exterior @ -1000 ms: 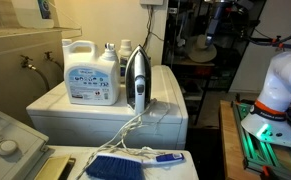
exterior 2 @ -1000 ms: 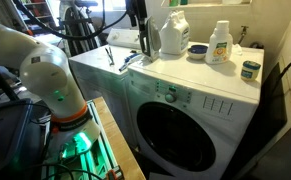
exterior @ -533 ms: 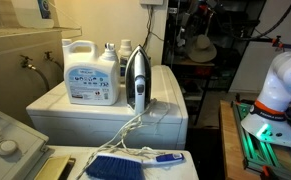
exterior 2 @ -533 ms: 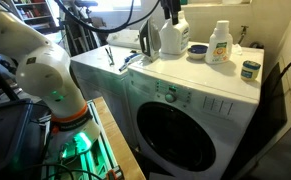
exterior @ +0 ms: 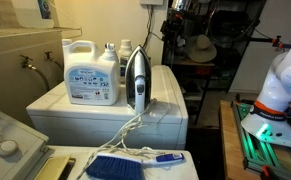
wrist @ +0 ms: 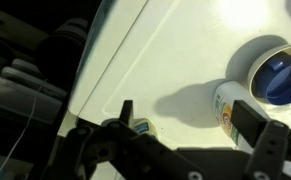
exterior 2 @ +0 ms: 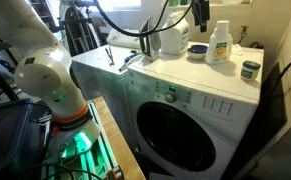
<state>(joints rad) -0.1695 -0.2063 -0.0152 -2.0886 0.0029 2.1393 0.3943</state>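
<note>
Against the wall of a cluttered laundry corner stands a white front-loading washing machine (exterior 2: 185,110), its flat top serving as a shelf. Beside it the robot arm (exterior 2: 45,85), white and thick-jointed, rises from a green-lit base (exterior 2: 73,145) and reaches over the machine.

Towards the back of the top sits a large white detergent jug (exterior: 92,72) with a blue label. Just beside it a dark iron (exterior: 136,80) stands upright on its heel, its white cord (exterior: 130,125) trailing over the front edge.

The gripper (exterior 2: 198,14) hangs above the far end of the top, well clear of the surface. It is dark and cut off by the upper edge in an exterior view, so its outline is hard to read there. In the wrist view its two fingers (wrist: 125,110) are spread apart with nothing between them: it is released and carries nothing.

Below it a small bottle (exterior 2: 219,42) with a yellow and green label stands upright near the back. Just beside the bottle, almost directly under the gripper, lies a round blue cap (exterior 2: 197,50), seemingly open side up. Nearer the front edge, apart from both, sits a little jar (exterior 2: 249,69).
</note>
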